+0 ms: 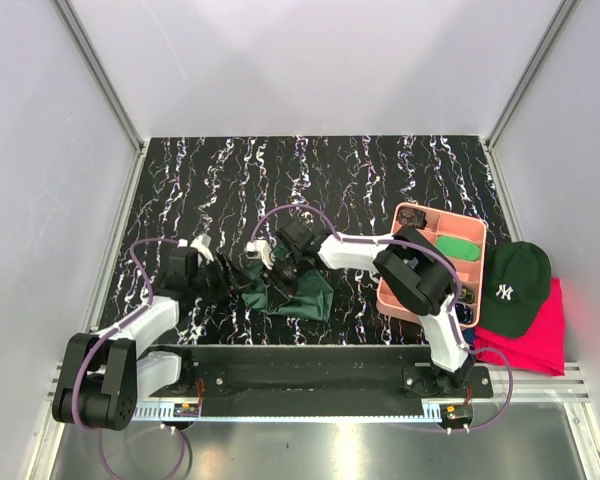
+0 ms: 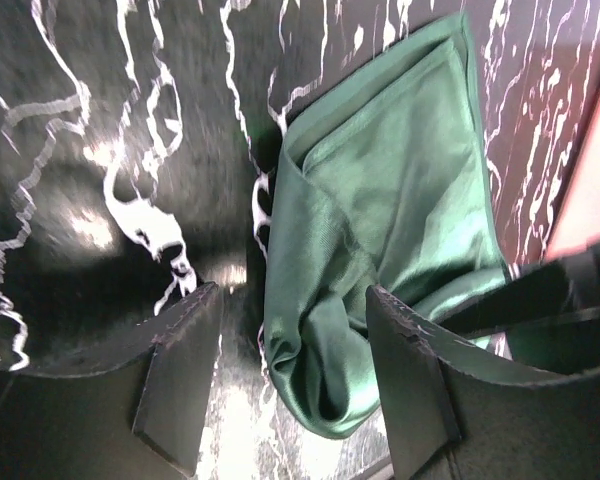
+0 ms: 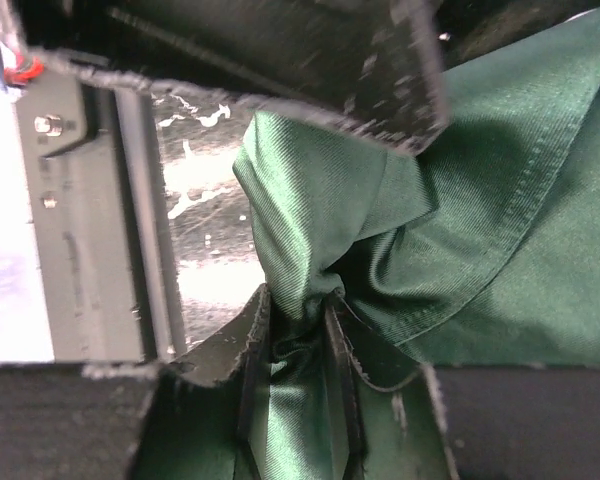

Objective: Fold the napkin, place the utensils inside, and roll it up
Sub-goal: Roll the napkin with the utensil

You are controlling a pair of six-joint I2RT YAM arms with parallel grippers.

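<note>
The dark green napkin (image 1: 302,291) lies bunched on the black marbled table, in front of the arms' bases. My right gripper (image 1: 275,268) is shut on a gathered fold at the napkin's left end; in the right wrist view the jaws (image 3: 295,300) pinch the napkin (image 3: 500,200) tightly. My left gripper (image 1: 223,277) is just left of it, open. In the left wrist view its fingers (image 2: 292,295) straddle a hanging fold of the napkin (image 2: 380,200) without gripping it. No utensils are clearly in view.
A pink tray (image 1: 392,296) stands at the right, holding a small bright-green swatch (image 1: 458,247) and small dark items. A dark green cap (image 1: 515,285) lies on a pink-red cloth (image 1: 538,338) further right. The metal base rail (image 1: 300,360) runs along the near edge.
</note>
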